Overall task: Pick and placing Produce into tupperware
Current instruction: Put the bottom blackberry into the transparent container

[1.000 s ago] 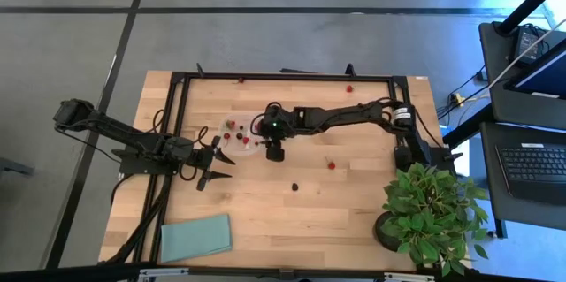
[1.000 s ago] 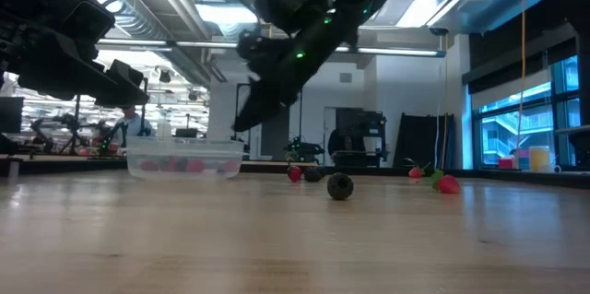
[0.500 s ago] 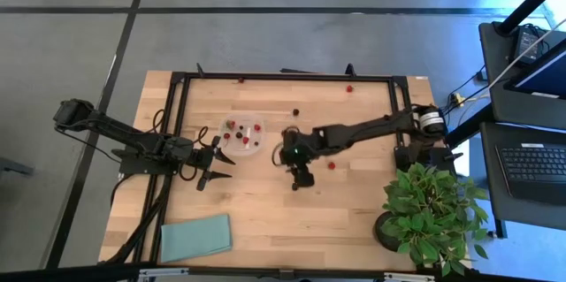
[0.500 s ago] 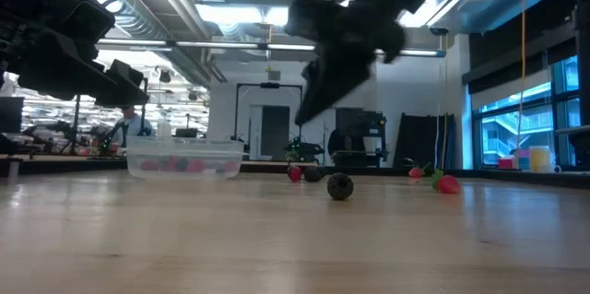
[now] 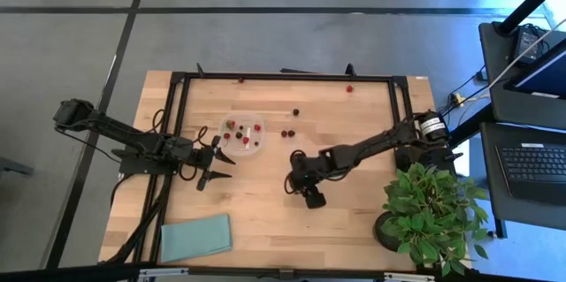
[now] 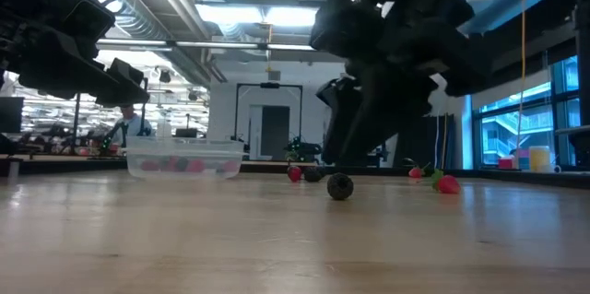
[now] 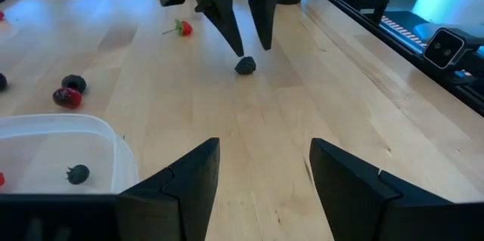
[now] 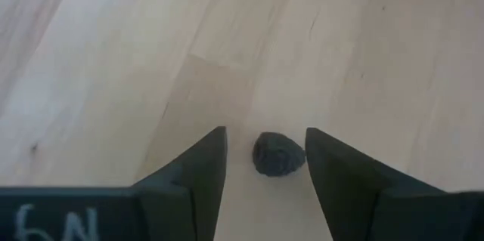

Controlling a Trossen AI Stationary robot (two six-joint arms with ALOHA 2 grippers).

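The clear tupperware (image 5: 243, 134) sits left of the table's middle with several red and dark pieces of produce in it (image 7: 78, 173). Loose produce lies on the wood: one red berry (image 5: 287, 133), two dark ones (image 5: 295, 112), and a red one with a green top (image 7: 181, 28). My right gripper (image 8: 265, 139) is open, tipped steeply down over a dark berry (image 8: 278, 153). Its fingertips (image 7: 240, 49) stand just above the berry (image 7: 245, 65), one to each side, touching nothing. My left gripper (image 7: 265, 180) waits open beside the tupperware's near side.
A teal cloth (image 5: 195, 237) lies at the near left corner and a potted plant (image 5: 431, 214) stands at the near right. A black frame (image 5: 283, 76) runs around the work area. More berries lie by the far rail (image 5: 349, 88). Bare wood surrounds the dark berry.
My right gripper has swung from beside the tupperware toward the table's near edge and a little to the right, sinking and tipping further down until its fingers stand over the dark berry. Its finger gap looks unchanged. No berry has moved.
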